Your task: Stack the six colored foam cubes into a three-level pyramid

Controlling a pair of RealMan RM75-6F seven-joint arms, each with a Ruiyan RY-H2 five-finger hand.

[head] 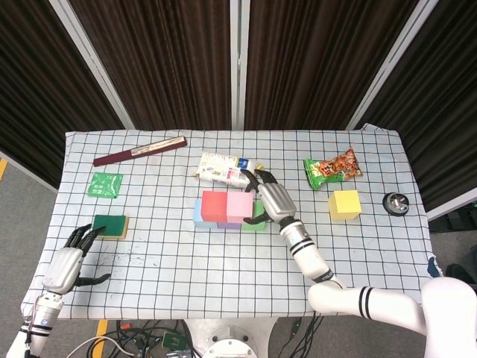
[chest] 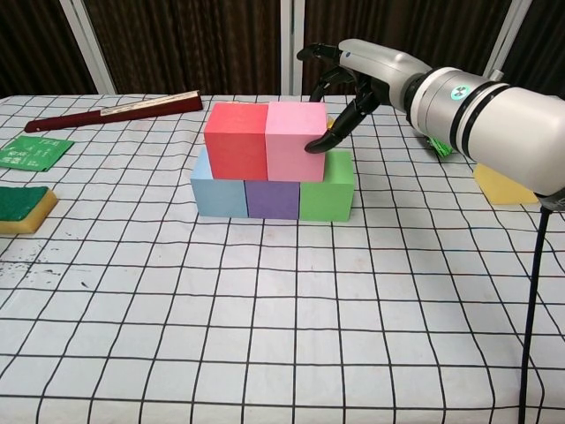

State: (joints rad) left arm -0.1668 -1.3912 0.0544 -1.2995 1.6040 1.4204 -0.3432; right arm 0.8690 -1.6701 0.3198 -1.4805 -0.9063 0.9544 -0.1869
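Purple cube point(chest: 272, 198) – mostly hidden overhead – under pink cube point(chest: 296, 140).

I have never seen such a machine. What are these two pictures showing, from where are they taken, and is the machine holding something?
This is a robot with two arms, each ending in a hand with fingers. One camera looks down from its head, the other forward from its chest.

On the checked tablecloth it builds a pyramid: blue cube, purple cube and green cube below, red cube and pink cube on top. The yellow cube waits apart.

The right hand touches the pink cube's side with a fingertip; it grips nothing. The left hand rests empty near a sponge.
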